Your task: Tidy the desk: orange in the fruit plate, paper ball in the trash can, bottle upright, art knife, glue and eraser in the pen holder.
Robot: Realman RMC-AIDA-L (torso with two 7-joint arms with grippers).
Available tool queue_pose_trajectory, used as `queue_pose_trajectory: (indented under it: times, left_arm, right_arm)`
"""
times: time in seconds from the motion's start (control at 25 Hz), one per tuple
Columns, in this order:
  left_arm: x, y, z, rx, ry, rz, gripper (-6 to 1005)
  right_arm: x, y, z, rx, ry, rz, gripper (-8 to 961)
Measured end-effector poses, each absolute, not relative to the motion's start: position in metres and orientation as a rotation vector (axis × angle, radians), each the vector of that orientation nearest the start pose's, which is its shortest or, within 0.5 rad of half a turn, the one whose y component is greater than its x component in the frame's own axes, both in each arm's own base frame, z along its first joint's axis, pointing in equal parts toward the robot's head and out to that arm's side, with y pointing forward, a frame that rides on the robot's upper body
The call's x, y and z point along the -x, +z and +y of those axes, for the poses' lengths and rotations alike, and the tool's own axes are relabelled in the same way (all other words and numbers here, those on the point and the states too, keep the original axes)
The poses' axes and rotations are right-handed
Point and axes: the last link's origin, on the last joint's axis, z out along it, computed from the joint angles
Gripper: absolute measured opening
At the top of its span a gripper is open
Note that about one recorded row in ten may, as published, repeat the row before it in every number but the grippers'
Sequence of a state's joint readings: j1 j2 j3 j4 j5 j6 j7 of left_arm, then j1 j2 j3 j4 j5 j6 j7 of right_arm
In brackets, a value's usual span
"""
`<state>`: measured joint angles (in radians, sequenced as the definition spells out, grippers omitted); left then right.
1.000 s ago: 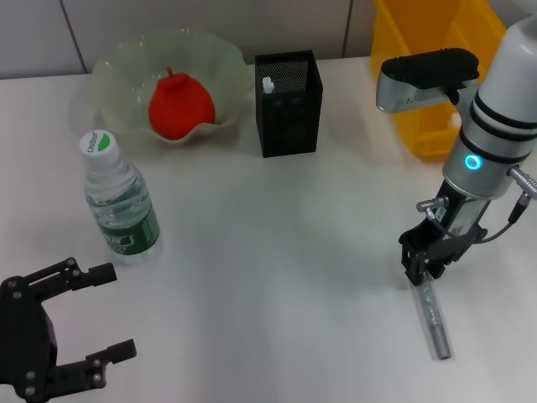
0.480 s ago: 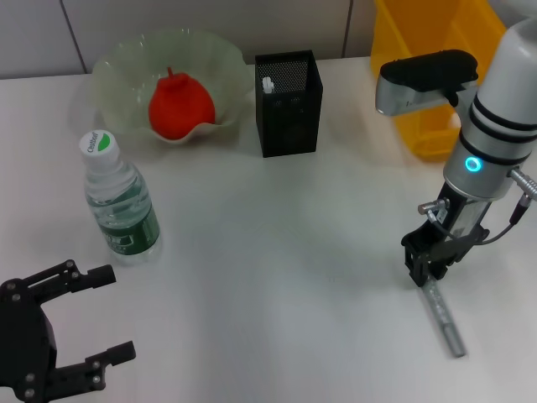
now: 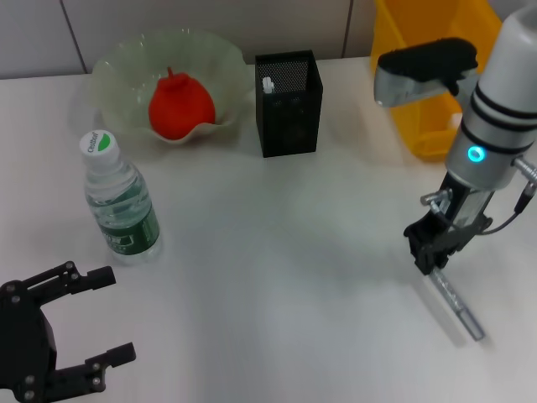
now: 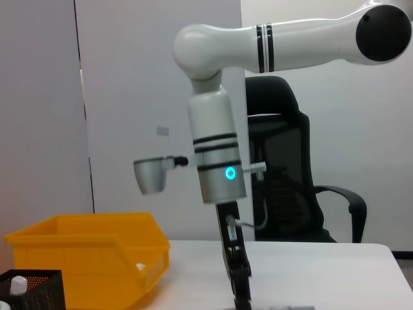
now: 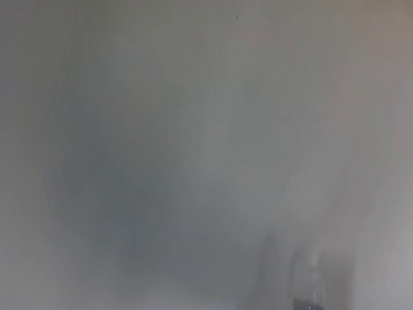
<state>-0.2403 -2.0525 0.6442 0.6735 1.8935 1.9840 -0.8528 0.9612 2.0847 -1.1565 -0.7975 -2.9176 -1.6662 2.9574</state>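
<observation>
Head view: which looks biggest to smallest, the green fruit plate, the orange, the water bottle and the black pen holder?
1. Fruit plate, clearly widest.
2. Bottle and pen holder: look about alike, and the bottle sits nearer the camera, so no ranking.
3. Orange, smallest.

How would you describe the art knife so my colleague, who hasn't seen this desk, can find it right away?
Start at the yellow bin at the desk's far right and come toward the near edge. Below it the right gripper is shut on one end of the art knife, a thin grey metal stick held about level just above the desk. It is the only slim, metallic thing here.
</observation>
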Motion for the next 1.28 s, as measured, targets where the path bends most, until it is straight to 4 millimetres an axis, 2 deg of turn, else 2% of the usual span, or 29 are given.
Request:
queue_pose_trajectory:
  times: [0.04, 0.2, 0.32, 0.6, 0.96, 1.28]
  left_arm:
    - [0.301, 0.032, 0.215, 2.7, -0.97, -0.069, 785]
    - [0.301, 0.031, 0.214, 2.693, -0.982, -0.083, 785]
    - [0.302, 0.031, 0.214, 2.672, -0.994, -0.105, 785]
    - [0.305, 0.034, 0.216, 2.619, -1.018, -0.163, 785]
    - [0.311, 0.035, 0.218, 2.521, -1.038, -0.241, 785]
    - [0.315, 0.033, 0.219, 2.475, -1.038, -0.281, 785]
  right_arm:
    - [-0.2, -0.012, 0.377, 2.13, -0.889, 1.585, 144]
    - [-0.184, 0.009, 0.381, 2.147, -0.819, 1.512, 142]
    - [-0.179, 0.016, 0.379, 2.166, -0.818, 1.48, 141]
    - [-0.163, 0.033, 0.365, 2.262, -0.926, 1.348, 139]
    - [-0.163, 0.045, 0.366, 2.289, -0.853, 1.251, 137]
    - [-0.154, 0.054, 0.372, 2.308, -0.755, 1.108, 136]
